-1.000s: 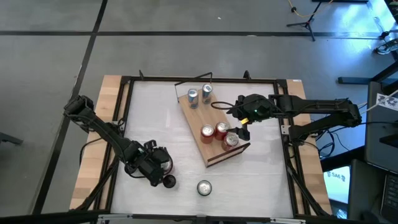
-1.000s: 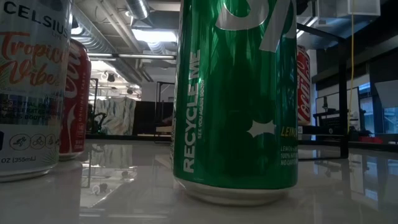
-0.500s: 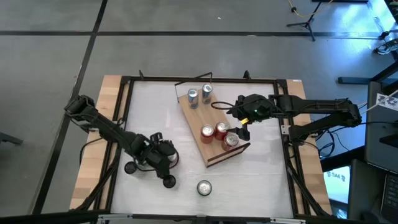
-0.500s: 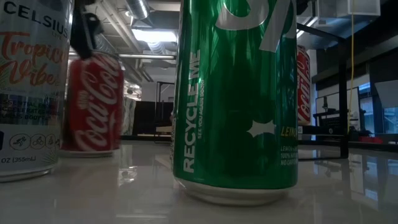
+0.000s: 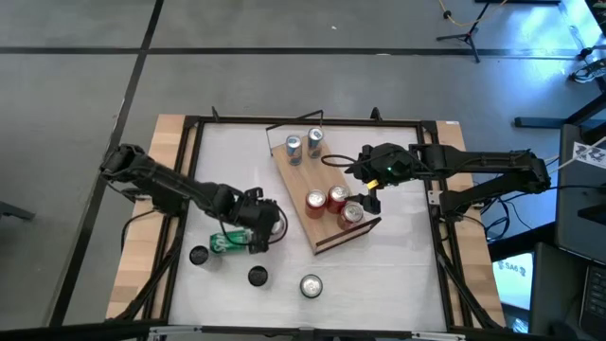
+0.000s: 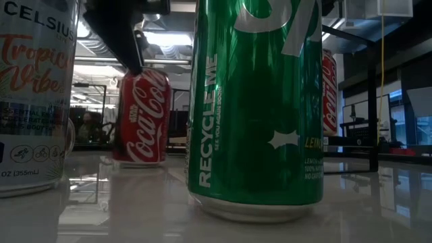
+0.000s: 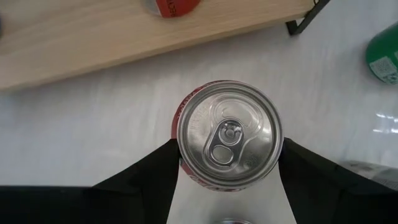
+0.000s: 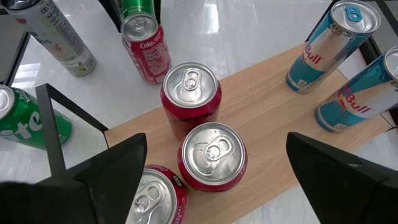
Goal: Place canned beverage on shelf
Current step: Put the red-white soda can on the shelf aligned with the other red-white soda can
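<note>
Left gripper (image 5: 258,227) gripping red cola can (image 7: 229,134), just left of the shelf (image 5: 327,194).
Fingers are clamping the upright can's sides; right gripper (image 5: 367,201) is hovering over the shelf's red cans, jaws spread wide, empty.

Overhead view: straight down on the whole surface (image 5: 237,170) and both arms, from well above. Low view: level at surface height, very near a green can (image 6: 256,101) (filling most of the frame). Left wrist view: down onto a red can (image 7: 229,134), also seen low (image 6: 142,116). Right wrist view: close over the shelf (image 8: 261,124), shared with overhead (image 5: 327,204).
</note>
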Tool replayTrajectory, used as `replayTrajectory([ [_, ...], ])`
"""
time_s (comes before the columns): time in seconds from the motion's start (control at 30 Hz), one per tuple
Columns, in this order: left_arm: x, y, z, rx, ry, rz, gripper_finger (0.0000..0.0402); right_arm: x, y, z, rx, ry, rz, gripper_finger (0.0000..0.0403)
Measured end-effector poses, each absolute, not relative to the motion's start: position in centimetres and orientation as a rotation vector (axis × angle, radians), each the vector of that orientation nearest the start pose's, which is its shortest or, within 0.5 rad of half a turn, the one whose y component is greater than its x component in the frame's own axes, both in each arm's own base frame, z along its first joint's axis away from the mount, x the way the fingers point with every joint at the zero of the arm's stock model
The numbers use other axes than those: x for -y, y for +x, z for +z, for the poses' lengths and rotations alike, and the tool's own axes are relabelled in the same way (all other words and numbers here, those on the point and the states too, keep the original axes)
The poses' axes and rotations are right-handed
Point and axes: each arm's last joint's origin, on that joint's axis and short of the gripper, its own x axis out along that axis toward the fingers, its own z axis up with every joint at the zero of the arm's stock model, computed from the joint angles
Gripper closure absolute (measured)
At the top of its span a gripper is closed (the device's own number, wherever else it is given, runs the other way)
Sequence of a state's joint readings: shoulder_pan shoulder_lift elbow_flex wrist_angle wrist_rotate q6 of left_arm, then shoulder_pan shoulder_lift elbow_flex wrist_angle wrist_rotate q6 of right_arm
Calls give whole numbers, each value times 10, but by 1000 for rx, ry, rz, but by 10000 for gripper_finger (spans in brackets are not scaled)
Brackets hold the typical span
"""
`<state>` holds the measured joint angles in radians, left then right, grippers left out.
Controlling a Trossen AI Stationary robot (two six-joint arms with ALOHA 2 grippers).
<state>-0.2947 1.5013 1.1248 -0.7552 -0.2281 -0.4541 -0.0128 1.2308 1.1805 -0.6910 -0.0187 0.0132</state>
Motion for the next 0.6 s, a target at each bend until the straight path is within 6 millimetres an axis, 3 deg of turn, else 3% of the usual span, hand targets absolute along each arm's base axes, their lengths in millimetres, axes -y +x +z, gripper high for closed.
replayTrajectory([
  [0.6, 70, 284, 246, -1091, -74, 123, 166, 3, 251, 335, -741, 25, 0, 24],
])
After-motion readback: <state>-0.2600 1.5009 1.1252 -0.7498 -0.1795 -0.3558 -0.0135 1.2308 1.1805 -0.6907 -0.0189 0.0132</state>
